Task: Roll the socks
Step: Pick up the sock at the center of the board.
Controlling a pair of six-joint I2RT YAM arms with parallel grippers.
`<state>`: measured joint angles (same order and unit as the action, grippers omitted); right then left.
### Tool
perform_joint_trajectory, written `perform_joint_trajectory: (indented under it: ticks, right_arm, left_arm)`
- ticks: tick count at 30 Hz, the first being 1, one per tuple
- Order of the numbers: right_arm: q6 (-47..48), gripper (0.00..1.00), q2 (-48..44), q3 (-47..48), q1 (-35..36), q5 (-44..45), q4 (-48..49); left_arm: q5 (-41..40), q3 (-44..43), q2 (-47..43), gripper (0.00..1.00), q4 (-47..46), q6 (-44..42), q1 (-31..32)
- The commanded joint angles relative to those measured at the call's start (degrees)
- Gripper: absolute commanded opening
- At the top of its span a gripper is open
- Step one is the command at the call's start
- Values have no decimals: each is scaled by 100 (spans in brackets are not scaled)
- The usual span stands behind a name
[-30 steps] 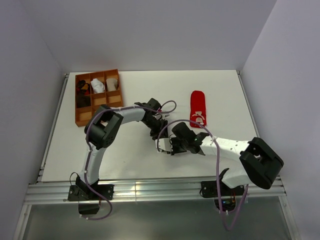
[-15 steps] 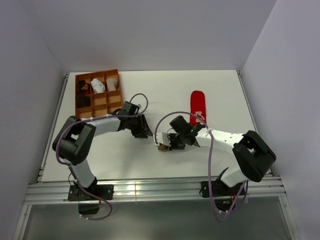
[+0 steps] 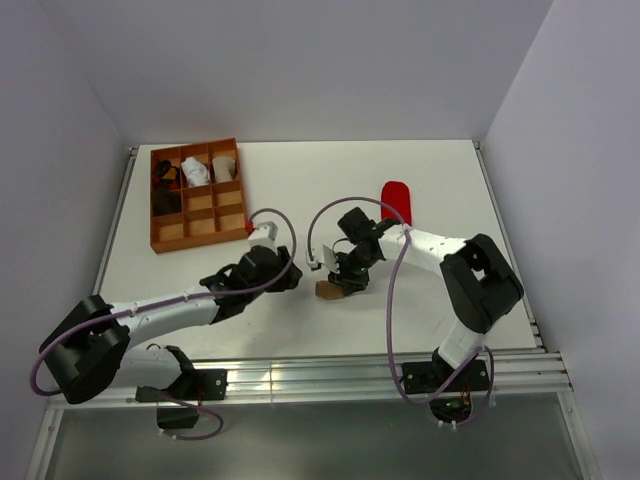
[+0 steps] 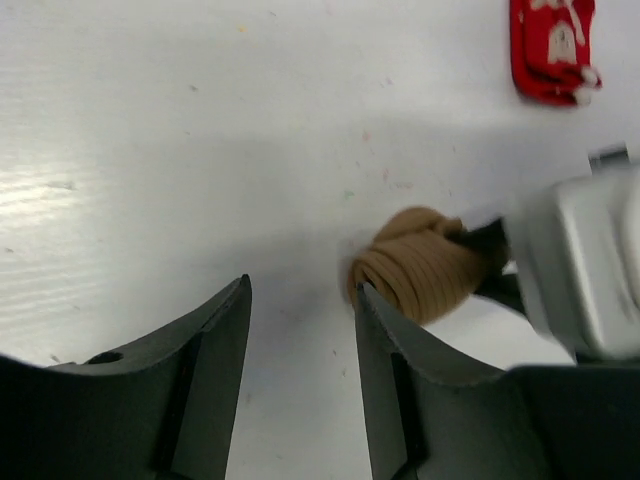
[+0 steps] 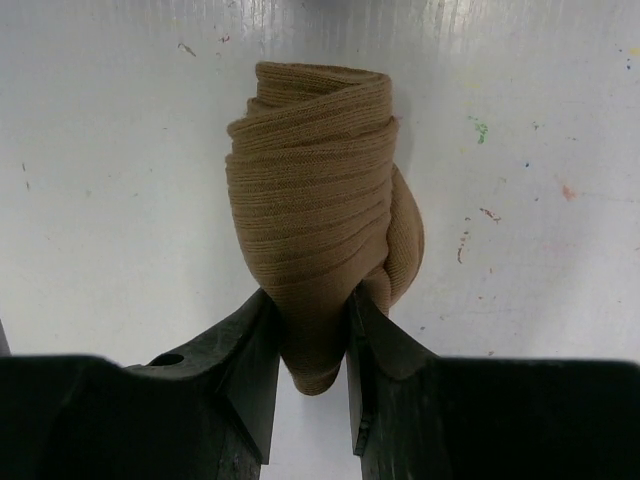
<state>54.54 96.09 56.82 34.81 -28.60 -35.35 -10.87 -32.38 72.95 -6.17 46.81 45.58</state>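
Observation:
A tan sock point(image 5: 315, 200) is wound into a tight roll, and my right gripper point(image 5: 307, 305) is shut on its near end. From above, that roll point(image 3: 327, 290) lies mid-table under the right gripper point(image 3: 338, 281). My left gripper point(image 3: 291, 275) stands open just left of it with only bare table between its fingers point(image 4: 215, 340). In the left wrist view the roll point(image 4: 420, 265) sits just beyond the right fingertip. The red sock with white figures point(image 3: 398, 194) lies flat at the back right, partly behind the right arm, and shows again point(image 4: 552, 45) in the left wrist view.
An orange compartment tray point(image 3: 153, 205) stands at the back left and holds small white bundles point(image 3: 196, 172) and a black one point(image 3: 165, 180). Purple cables loop off both arms above the table's middle. Grey walls close in the table on three sides.
My left gripper has opened and drawn back toward the near left, rising a little. The right gripper has kept the tan roll where it was.

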Motion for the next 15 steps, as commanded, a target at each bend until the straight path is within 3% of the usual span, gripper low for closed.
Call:
perform_joint_trajectory:
  ticks: [1, 5, 8, 15]
  right_arm:
    - [144, 19, 445, 4, -79, 258, -683]
    - [153, 19, 603, 136, -106, 232, -806]
    - [162, 19, 726, 259, -114, 232, -947]
    - [214, 20, 981, 576, -115, 258, -1333]
  left_arm:
    - [-1878, -40, -26, 51, -217, -558, 992]
    - [-2680, 66, 123, 55, -524, -848, 1970]
    - [-3217, -284, 518, 58, -236, -1146, 2463]
    - [-3439, -1050, 1757, 65, -191, -2262, 3289]
